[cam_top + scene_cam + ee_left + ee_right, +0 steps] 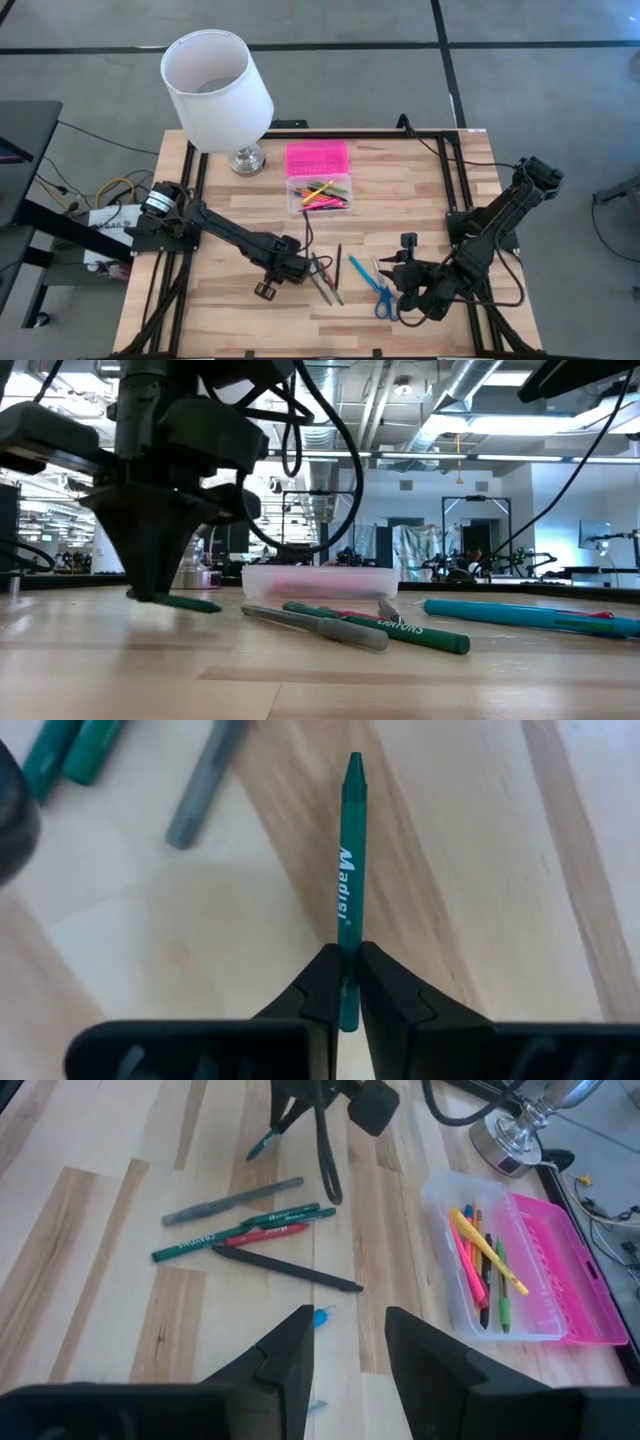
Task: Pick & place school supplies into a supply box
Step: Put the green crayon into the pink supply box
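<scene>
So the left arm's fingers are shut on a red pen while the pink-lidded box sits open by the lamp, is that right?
Not quite: the pen is green, not red. The left wrist view shows the left gripper with its fingers shut on a green pen printed with white lettering. The rest holds: the pink-lidded box sits open beside the lamp in the high view.

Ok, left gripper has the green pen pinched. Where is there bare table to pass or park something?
Bare wood lies along the table between the supply box and the right arm, and on the left side near the lamp. It is crowded near the front centre: loose pens, scissors, the left gripper shut on the green pen, and the open right gripper.
</scene>
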Action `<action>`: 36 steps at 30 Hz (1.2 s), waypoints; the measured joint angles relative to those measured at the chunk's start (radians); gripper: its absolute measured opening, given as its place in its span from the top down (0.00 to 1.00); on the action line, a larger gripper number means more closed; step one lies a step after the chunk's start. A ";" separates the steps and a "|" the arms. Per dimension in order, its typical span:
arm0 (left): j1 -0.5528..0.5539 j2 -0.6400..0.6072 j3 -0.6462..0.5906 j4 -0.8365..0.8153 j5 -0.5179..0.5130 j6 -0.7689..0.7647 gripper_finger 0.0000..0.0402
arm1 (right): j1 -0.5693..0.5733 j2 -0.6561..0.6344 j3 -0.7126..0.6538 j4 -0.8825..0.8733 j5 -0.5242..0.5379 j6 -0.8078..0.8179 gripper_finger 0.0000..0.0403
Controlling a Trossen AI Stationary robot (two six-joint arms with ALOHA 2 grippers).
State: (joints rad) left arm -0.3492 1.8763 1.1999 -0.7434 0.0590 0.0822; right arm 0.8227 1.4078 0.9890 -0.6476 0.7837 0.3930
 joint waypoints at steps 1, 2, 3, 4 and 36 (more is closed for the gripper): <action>0.000 0.000 0.009 -0.017 -0.004 0.000 0.96 | 0.000 0.000 0.000 -0.001 0.000 0.000 0.70; 0.000 0.000 0.019 -0.035 -0.011 0.000 0.96 | 0.000 0.000 0.000 -0.002 0.000 0.000 0.70; 0.000 0.000 0.031 -0.049 -0.023 0.000 0.96 | 0.000 0.000 0.000 -0.002 0.000 0.000 0.70; 0.000 0.000 0.043 -0.064 -0.044 0.000 0.95 | 0.000 0.000 0.000 -0.002 0.000 0.000 0.70; 0.552 -0.003 0.196 0.005 -0.341 0.105 0.94 | 0.000 0.006 0.000 -0.002 0.000 0.026 0.70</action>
State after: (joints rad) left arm 0.2023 1.8729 1.3960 -0.7380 -0.2819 0.1873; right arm 0.8230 1.4143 0.9890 -0.6498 0.7834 0.4191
